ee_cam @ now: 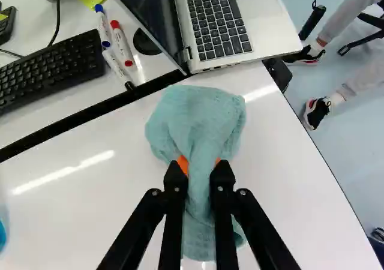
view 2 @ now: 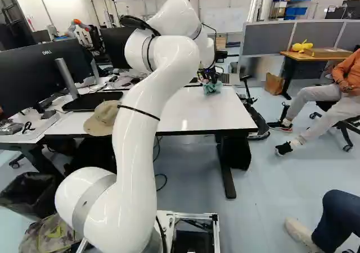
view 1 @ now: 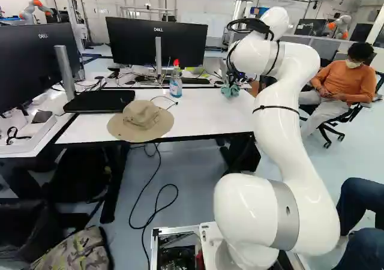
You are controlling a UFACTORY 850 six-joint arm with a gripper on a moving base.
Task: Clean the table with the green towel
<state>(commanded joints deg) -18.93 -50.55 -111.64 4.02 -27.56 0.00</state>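
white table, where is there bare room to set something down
Bare: the table between the hat and the towel in the gripper, and from the towel to the table's near edge. Crowded: beyond the towel, with keyboard, markers and laptop.

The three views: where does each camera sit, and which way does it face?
Left base view: behind the arm, to its left, facing ahead and slightly down over the table; the arm stands right of middle.
Right base view: behind, to its right, facing likewise; arm left of middle.
Wrist view: on the wrist, looking along the fingers, which pinch the towel.
Both base views share table, arm and towel.
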